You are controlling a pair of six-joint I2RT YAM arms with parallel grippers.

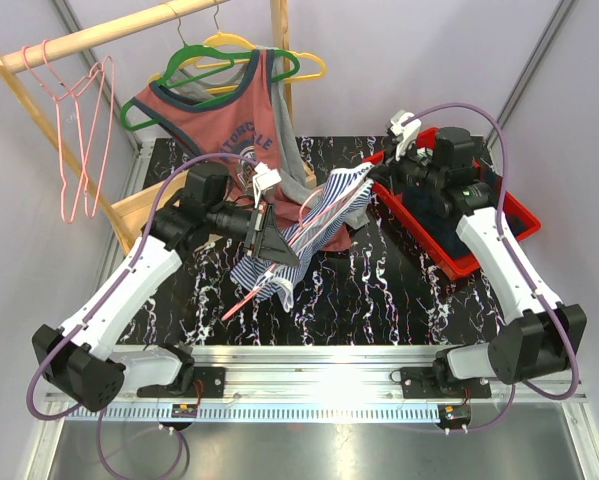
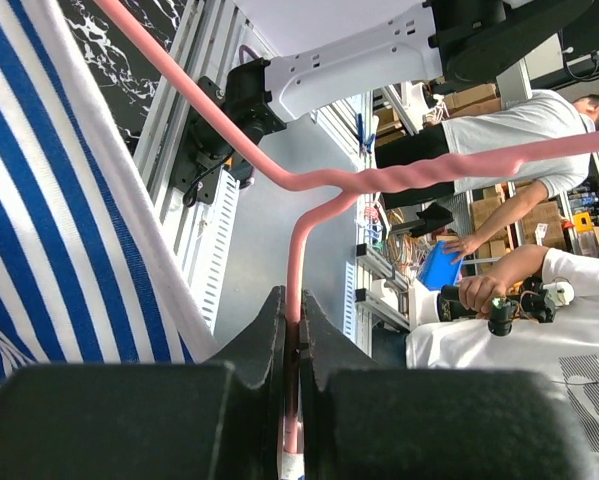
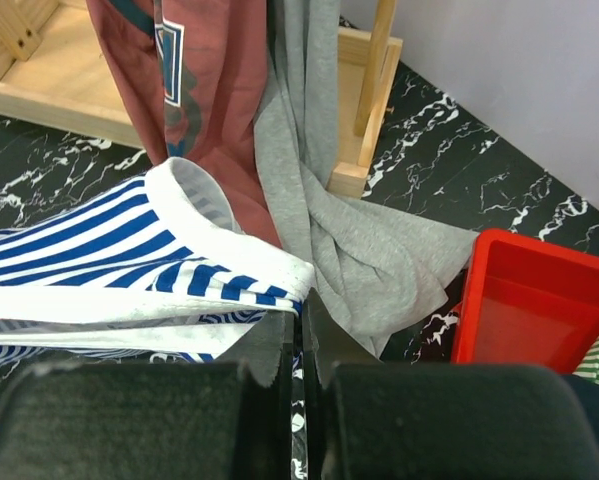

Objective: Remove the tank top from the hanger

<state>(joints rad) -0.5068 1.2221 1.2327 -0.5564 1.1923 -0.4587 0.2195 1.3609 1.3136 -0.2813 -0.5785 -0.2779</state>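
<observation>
Working over a black marbled tabletop [image 1: 379, 290], with a wooden rack [image 1: 129, 205] at its far-left corner and a red bin [image 1: 459, 268] along its right edge. Holding the striped tank top [image 1: 314, 225] in the air above the middle of the tabletop, stretched between both arms. Pinching the thin wire of the pink hanger [image 2: 309, 180] with the left gripper [image 2: 292, 320], fingers clamped tight on it, striped cloth hanging just beside. Gripping a white-bound edge of the tank top with the right gripper [image 3: 299, 320], fingers pressed together on the fabric. Hanging on the rack behind: a maroon tank top [image 1: 219, 125] and a grey garment [image 1: 291, 170], the grey cloth trailing down toward the far edge.
</observation>
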